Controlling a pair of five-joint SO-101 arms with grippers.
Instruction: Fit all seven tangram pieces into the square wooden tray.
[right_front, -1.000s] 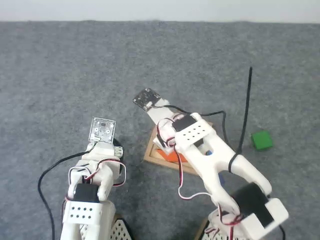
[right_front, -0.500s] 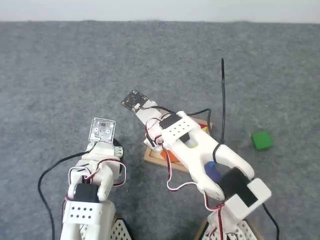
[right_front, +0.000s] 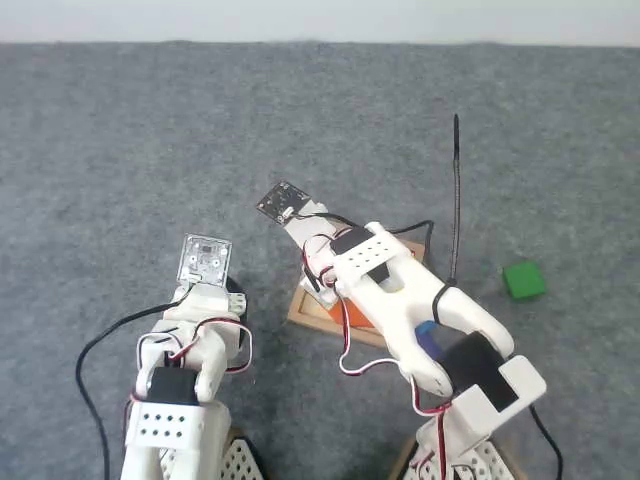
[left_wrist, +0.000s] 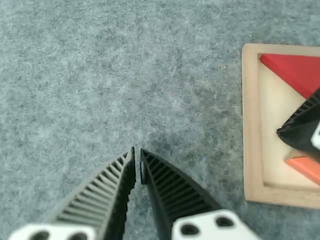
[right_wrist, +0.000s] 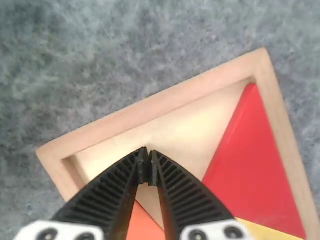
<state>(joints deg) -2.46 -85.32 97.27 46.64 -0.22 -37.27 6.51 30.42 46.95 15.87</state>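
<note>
Plainly, right jaws pressed together over tray (right_wrist: 165, 106).

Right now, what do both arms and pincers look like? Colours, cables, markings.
Left arm and right arm: white plastic shells, black servos, looped red, white and black wires. Right arm carries a blue part. Left pincer and right pincer: black, tapered, ribbed fingers on white mounts with screw holes.

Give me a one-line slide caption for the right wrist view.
Right hand, shut, poised over a bare corner of the wooden tray, beside the red triangle.
</note>
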